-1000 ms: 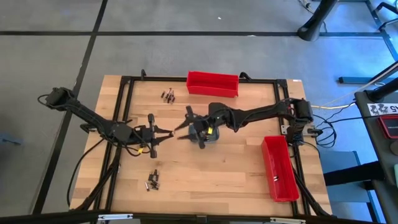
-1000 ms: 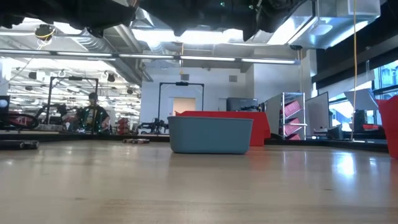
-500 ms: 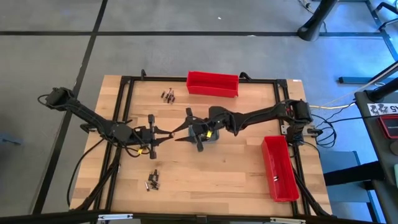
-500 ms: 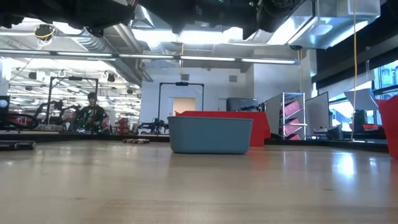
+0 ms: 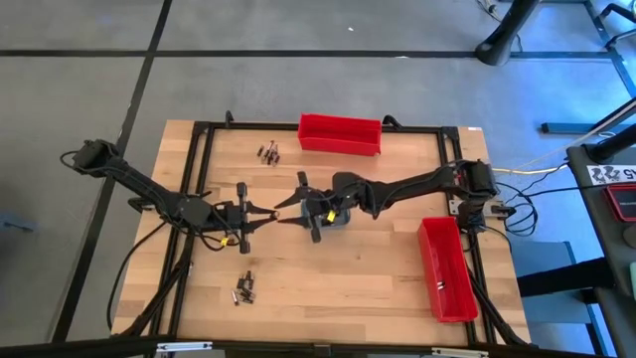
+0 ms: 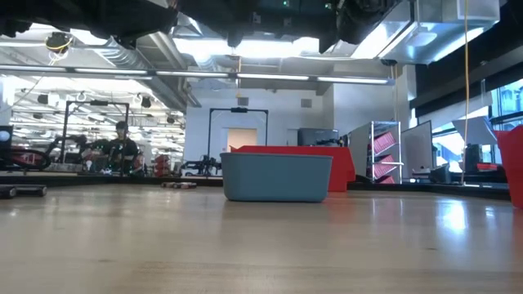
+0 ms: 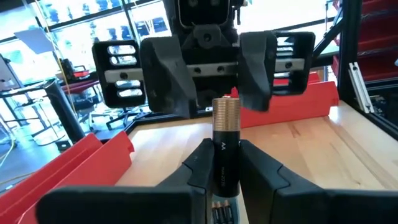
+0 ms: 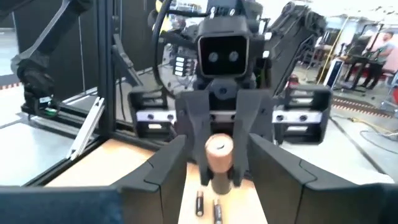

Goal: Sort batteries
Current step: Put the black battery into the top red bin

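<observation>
Left wrist view: left tool [image 7: 222, 163] clamps an upright battery [image 7: 226, 146] mid-bench [image 5: 338, 278]. Right tool [image 7: 211, 74], fingers spread and empty, faces it, flanking the battery's copper end.

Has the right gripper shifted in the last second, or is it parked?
Yes, slightly. In the high view the right gripper has crept toward the left gripper, away from the red bin at the table's far edge.
</observation>
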### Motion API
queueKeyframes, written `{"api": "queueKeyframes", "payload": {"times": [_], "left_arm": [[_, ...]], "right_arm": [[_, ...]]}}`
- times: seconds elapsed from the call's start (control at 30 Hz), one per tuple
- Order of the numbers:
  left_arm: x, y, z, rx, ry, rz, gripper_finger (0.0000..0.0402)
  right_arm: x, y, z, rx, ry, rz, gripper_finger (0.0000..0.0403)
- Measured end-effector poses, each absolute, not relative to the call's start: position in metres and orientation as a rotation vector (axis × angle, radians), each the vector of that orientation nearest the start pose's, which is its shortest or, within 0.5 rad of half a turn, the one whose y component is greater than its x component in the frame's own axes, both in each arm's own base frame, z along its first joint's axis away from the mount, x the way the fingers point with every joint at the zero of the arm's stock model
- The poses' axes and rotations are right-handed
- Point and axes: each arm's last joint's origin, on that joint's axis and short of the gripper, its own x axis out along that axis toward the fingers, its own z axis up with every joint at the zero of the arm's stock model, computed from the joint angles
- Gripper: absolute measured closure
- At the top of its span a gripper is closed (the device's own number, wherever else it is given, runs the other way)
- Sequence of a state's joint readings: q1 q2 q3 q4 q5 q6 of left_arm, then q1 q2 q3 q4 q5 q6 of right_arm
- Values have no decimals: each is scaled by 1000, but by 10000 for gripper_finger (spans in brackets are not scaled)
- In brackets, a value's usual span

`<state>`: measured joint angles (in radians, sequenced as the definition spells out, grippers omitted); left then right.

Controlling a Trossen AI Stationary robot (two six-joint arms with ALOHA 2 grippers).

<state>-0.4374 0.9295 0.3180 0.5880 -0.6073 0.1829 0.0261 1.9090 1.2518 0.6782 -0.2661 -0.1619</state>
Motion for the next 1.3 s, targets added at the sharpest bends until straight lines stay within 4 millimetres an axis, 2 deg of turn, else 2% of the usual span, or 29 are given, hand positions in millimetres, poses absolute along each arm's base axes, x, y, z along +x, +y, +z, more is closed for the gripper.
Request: {"api": "queueKeyframes", "payload": {"times": [0.33, 0.47, 0.63, 0.77, 0.87, 1.0, 1.13, 1.2, 1.3], "left_arm": [[178, -64, 221, 193, 39, 171, 354], [178, -64, 220, 191, 43, 168, 350], [178, -64, 219, 179, 52, 167, 346], [178, -64, 217, 182, 82, 169, 319], [178, -63, 212, 175, 125, 183, 289], [177, -59, 203, 154, 201, 203, 260], [176, -56, 197, 128, 262, 224, 247], [176, -55, 194, 119, 285, 232, 246], [175, -54, 191, 111, 312, 238, 248]], "right_arm": [[444, 20, 250, -165, -56, 312, 239], [451, 20, 244, -164, -46, 322, 277], [453, 20, 244, -171, -49, 318, 351], [450, 18, 249, -164, -37, 279, 357], [443, 9, 266, -164, -36, 211, 357], [427, -18, 296, -166, -25, 66, 357], [405, -61, 321, -187, 5, -81, 357], [395, -91, 325, -174, 39, -162, 357], [381, -142, 309, -71, 159, -291, 357]]}}
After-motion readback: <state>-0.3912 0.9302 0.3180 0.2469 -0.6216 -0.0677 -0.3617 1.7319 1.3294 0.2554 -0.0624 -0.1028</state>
